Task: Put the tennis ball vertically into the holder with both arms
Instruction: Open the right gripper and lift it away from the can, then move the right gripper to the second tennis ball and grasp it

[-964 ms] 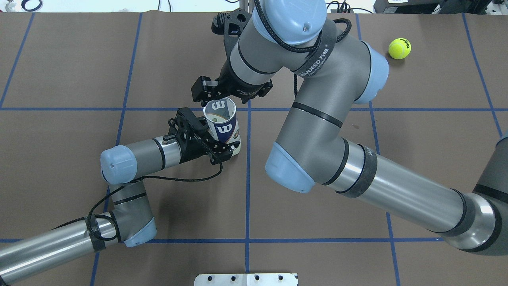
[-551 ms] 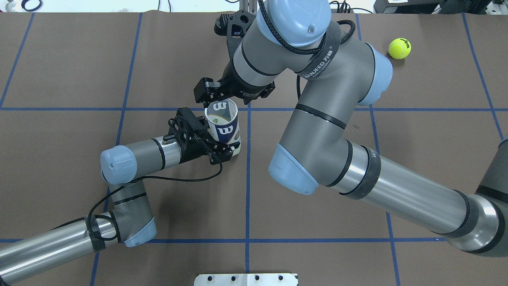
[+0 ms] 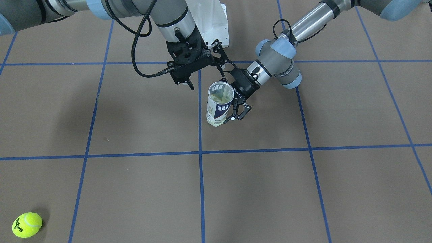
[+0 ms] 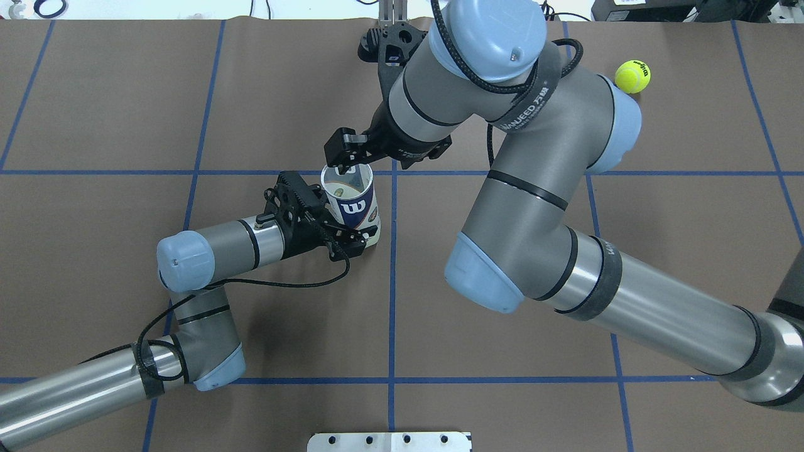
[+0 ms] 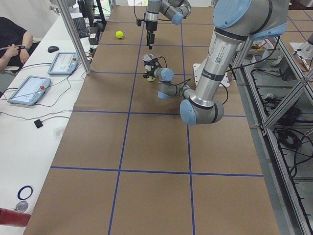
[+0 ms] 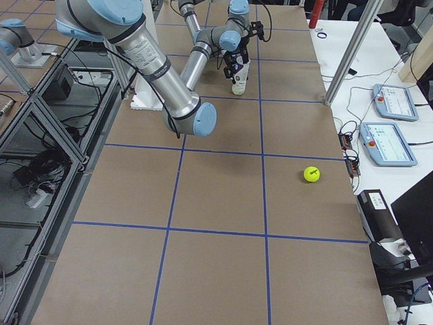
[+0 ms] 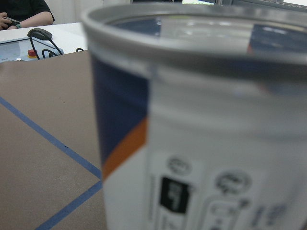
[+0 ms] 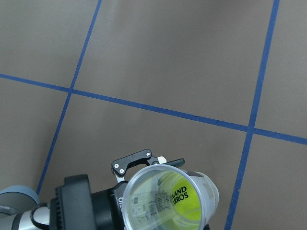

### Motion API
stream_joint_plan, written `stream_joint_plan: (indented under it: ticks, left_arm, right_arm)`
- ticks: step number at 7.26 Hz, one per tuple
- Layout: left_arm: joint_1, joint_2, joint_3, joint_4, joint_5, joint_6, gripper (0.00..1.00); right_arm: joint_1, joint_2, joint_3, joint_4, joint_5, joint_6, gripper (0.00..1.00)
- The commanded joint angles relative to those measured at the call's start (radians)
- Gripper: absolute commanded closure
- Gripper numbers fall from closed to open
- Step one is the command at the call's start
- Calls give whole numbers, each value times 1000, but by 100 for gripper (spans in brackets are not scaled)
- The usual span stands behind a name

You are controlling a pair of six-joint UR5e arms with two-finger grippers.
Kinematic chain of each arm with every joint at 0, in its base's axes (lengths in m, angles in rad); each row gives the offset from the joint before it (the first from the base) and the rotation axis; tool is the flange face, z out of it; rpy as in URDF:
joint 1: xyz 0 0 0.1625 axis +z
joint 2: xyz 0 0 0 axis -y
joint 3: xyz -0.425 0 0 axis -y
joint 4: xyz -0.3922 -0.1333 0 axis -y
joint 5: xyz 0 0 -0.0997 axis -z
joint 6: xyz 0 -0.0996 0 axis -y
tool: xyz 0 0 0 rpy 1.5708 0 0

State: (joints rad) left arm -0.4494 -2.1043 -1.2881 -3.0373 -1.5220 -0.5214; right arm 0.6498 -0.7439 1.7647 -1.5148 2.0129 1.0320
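The holder (image 4: 352,204), a clear can with a white and navy label, stands upright on the brown mat, open end up. It also shows in the front view (image 3: 218,108) and fills the left wrist view (image 7: 206,143). My left gripper (image 4: 339,223) is open around its lower body from the side (image 3: 236,108). One tennis ball (image 8: 181,201) lies inside the can. My right gripper (image 3: 206,79) hangs open and empty just above the can's rim, on its far side (image 4: 345,157). A second tennis ball (image 4: 632,76) lies loose on the mat, far right (image 3: 27,224).
A white metal base plate (image 4: 389,441) sits at the robot's edge of the table (image 3: 211,20). Blue tape lines grid the mat. Tablets (image 5: 29,88) and an operator (image 5: 12,36) are at a side desk beyond the table's far edge.
My right arm and gripper have shifted to the right in the overhead view, staying over the can's far rim. The left gripper and the can have barely moved.
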Motion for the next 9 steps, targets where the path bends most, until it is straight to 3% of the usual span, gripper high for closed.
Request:
stream_joint_plan:
  ticks: [1,4,9]
  left_arm:
    - [0,1,-2,-2,-3,0,1]
    - [0,3,-16,-2,-1,-2,1]
    - [1,6,-14,-3,-1,0,1]
  right_arm:
    - [51,-46,22,-45,6,-16,1]
    - [149,-107,-34,-47,10,-168,1]
    - [385,-127,-334,-32,10,-465,1]
